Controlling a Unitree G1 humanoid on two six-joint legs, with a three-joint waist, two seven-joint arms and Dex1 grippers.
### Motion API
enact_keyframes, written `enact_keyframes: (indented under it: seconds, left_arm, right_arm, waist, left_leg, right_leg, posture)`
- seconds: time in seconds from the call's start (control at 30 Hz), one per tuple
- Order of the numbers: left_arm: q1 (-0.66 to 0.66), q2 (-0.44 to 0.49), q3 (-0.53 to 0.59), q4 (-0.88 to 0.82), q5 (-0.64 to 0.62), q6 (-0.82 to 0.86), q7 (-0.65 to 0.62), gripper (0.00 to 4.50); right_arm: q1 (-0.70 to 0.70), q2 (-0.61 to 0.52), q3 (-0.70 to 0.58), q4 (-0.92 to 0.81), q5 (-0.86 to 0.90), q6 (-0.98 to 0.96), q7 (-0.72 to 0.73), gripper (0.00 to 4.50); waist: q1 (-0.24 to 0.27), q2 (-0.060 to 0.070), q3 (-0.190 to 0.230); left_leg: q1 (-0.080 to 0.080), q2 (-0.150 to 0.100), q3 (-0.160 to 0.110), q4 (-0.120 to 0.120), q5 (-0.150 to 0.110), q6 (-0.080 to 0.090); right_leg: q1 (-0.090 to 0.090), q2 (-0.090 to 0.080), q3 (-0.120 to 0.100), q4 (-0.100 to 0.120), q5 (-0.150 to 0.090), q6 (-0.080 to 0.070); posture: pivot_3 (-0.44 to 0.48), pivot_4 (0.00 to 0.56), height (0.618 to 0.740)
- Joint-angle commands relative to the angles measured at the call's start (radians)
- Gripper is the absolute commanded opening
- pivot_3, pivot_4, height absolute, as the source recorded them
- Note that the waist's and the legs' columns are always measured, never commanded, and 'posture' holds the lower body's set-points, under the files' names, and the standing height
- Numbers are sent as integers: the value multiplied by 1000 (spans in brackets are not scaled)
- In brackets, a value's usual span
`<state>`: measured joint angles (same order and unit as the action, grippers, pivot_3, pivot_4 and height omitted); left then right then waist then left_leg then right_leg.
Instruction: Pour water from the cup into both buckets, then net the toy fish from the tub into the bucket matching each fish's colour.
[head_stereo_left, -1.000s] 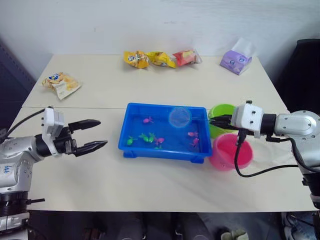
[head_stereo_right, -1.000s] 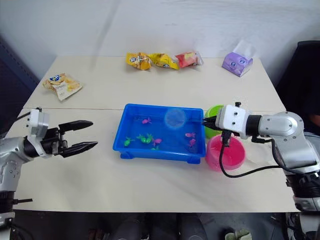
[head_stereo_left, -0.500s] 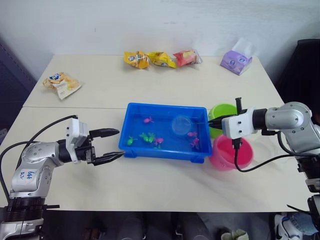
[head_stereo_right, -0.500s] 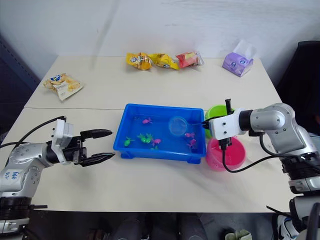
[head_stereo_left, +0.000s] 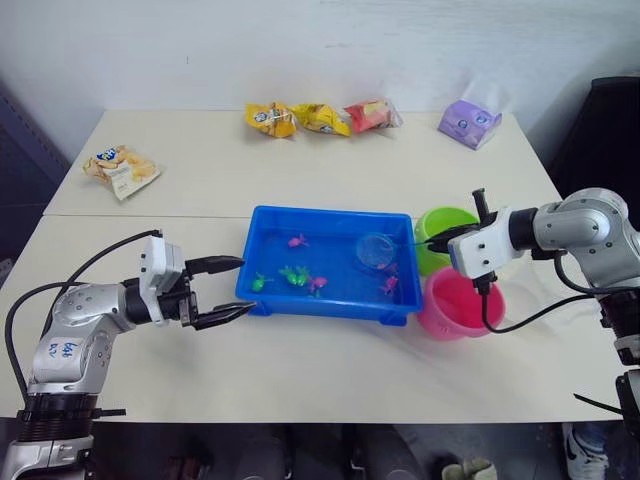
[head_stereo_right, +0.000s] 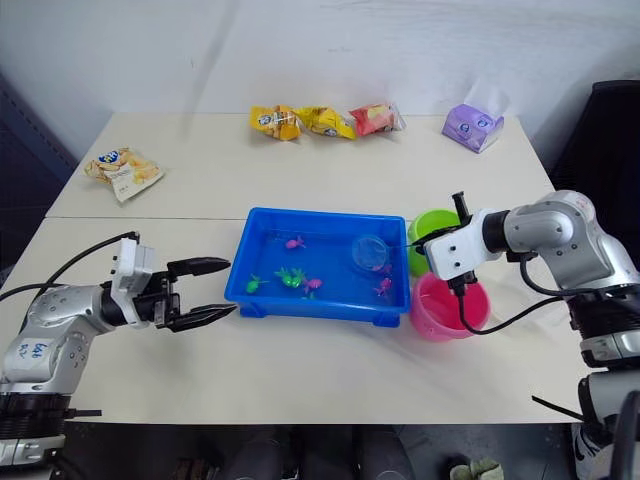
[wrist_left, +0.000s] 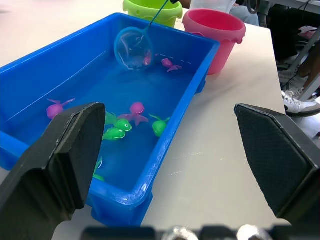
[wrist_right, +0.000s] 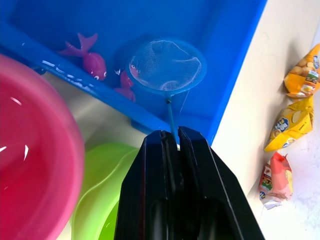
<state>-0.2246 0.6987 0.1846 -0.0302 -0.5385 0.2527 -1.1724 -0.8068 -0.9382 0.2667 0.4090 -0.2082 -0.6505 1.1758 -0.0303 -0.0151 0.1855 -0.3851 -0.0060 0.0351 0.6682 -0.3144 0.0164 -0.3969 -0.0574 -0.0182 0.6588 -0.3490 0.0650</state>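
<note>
The right gripper (wrist_right: 172, 137) is clamped on the thin handle of the net (wrist_right: 166, 67), whose light blue hoop is dipped into the blue tub (head_stereo_left: 262, 288) at the end nearest the buckets, with a pink fish (wrist_right: 92, 60) just beside it. The lime green bucket (head_stereo_left: 441, 224) and hot pink bucket (head_stereo_left: 456, 305) stand just beside that end of the tub on the worktop (head_stereo_left: 300, 370). The left gripper (head_stereo_left: 222, 291) hovers with fingers spread at the tub's opposite end, holding nothing.

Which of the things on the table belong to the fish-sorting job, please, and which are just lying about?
Job: shallow blue plastic tub; pink and green toy fish; round blue-rimmed net in the right gripper; lime green bucket; hot pink bucket.

Lying about: yellow and red snack packets; another snack bag; purple tissue pack.
</note>
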Motion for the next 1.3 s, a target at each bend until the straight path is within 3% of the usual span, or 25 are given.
enact_keyframes:
  seconds: [0.03,1.3]
  left_arm:
    - [-17,-4,-1,-35,-12,-1,6,4441]
    - [-52,-30,-8,-28,-11,15,21,4441]
  right_arm:
    - [-40,-36,-4,20,-16,-22,18,0]
    - [82,-124,15,-270,41,225,245,0]
  waist:
    - [1,0,0]
    - [6,0,0]
  left_leg:
    - [0,0,0,0,0,0]
    - [0,0,-1,4,0,0]
  right_leg:
    - [0,0,0,0,0,0]
    - [1,0,-1,0,0,0]
  posture:
    - [0,150,740]
    - [0,150,740]
